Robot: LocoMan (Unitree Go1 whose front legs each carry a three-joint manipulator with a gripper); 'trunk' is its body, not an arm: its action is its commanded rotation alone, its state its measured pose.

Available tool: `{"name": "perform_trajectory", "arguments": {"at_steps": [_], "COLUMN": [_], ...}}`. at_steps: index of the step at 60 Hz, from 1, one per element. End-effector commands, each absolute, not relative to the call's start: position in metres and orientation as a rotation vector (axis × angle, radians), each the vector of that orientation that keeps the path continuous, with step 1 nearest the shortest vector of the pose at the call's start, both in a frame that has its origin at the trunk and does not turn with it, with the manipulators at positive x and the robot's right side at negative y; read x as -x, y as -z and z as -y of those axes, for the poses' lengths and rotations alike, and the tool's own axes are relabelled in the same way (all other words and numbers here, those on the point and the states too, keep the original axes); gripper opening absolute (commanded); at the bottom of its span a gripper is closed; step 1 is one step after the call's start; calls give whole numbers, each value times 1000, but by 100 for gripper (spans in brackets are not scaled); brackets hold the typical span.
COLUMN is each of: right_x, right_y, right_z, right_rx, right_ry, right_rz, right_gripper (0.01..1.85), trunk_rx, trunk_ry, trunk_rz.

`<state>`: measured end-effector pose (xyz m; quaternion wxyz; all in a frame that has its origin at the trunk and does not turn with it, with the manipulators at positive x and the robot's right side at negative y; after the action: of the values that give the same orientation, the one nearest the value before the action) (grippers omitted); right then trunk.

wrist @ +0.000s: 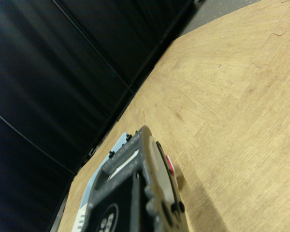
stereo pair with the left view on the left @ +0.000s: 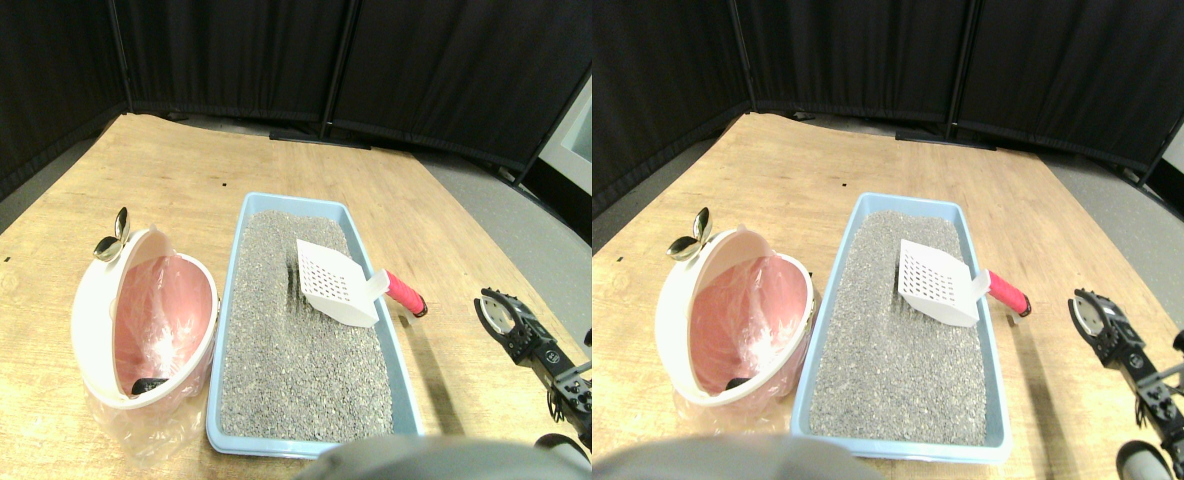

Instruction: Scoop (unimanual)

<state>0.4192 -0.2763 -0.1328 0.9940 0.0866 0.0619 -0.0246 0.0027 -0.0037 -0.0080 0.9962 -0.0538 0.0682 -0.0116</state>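
Observation:
A white slotted scoop (stereo pair with the left view on the left: pixel 332 285) lies in the grey litter (stereo pair with the left view on the left: pixel 292 350) of a light blue tray (stereo pair with the left view on the left: pixel 214 400). Its red handle (stereo pair with the left view on the left: pixel 405 294) sticks out over the tray's right rim. My right gripper (stereo pair with the left view on the left: pixel 497 310) hovers over the wooden tabletop to the right of that handle, apart from it, with its jaws together and nothing in them. In the wrist view the gripper (wrist: pixel 147 140) fills the lower part, with a sliver of the red handle (wrist: pixel 170 166) and a corner of the blue tray (wrist: pixel 117 145) showing past it.
A white bin (stereo pair with the left view on the left: pixel 92 310) lined with a pink bag stands left of the tray, touching it, with a dark lump (stereo pair with the left view on the left: pixel 147 385) inside. Shiny metal pieces (stereo pair with the left view on the left: pixel 112 240) sit at its back rim. Black curtains (stereo pair with the left view on the left: pixel 252 50) close off the far side.

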Motion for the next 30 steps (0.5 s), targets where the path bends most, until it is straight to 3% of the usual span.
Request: {"name": "perform_trajectory", "arguments": {"at_steps": [1, 30], "right_x": [-422, -424], "right_y": [124, 123], "right_z": [267, 258], "right_rx": [-151, -155], "right_ry": [19, 15], "right_rz": [-80, -68], "right_gripper": [6, 6], "trunk_rx": [120, 125], "trunk_ry": [38, 42], "trunk_rz": [-106, -103]}}
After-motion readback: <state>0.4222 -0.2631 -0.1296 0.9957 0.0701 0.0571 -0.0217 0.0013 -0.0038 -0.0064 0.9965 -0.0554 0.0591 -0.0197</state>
